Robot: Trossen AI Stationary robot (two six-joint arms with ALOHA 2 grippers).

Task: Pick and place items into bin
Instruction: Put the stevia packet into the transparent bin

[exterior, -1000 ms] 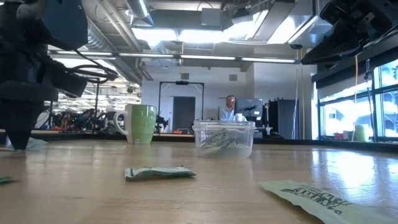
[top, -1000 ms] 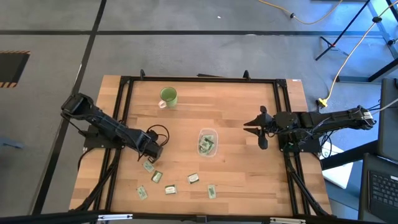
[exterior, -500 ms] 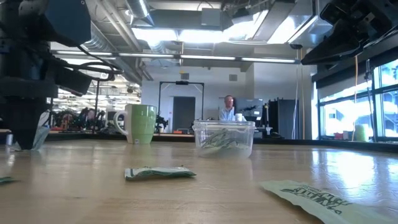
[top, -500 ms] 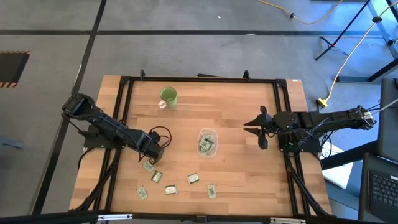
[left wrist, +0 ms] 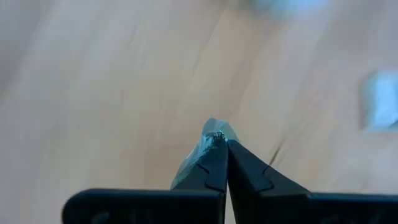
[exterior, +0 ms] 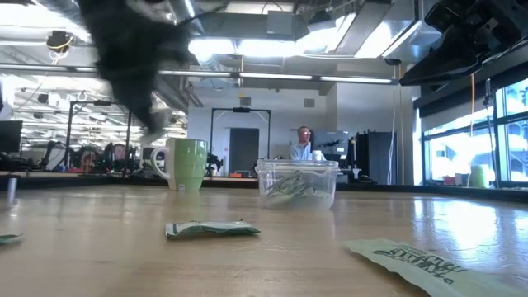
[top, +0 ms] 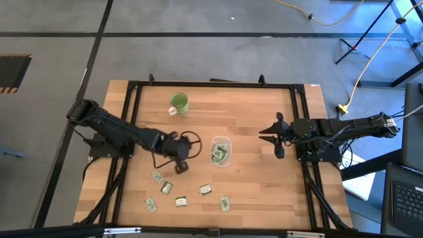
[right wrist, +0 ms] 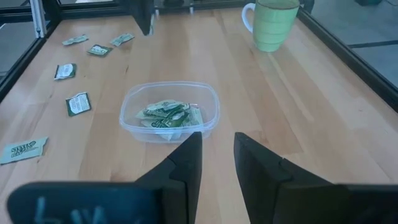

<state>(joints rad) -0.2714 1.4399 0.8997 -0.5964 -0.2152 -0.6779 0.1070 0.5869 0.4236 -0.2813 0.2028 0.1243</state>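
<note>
My left gripper [top: 180,166] is shut on a small green-whitish packet [left wrist: 198,155] above the table, just left of the bin; it shows blurred in the low view [exterior: 153,124]. The clear bin [top: 221,151] stands mid-table with several packets inside [right wrist: 166,116]. Several more packets lie flat on the near left part of the table [top: 165,188]. My right gripper [top: 277,136] waits open and empty right of the bin, and its own view shows its fingers apart [right wrist: 217,155]. My left gripper pinches the packet between its two fingers; a corner of the packet [left wrist: 215,127] sticks out past the fingertips and the rest runs back along one finger. The fingers come from above. The packet is lifted clear of the table.
A green mug [top: 178,102] stands at the far left of the table. Loose packets lie near the front edge [top: 205,190], [top: 225,203], [top: 151,205]. A black frame [top: 211,84] runs round the tabletop. A person [exterior: 305,142] stands far off in the room.
My left gripper has risen from the table's left side with the packet and swung quickly toward the right, toward the bin. The packet has been lifted clear of the table. The other packets have stayed where they were.
</note>
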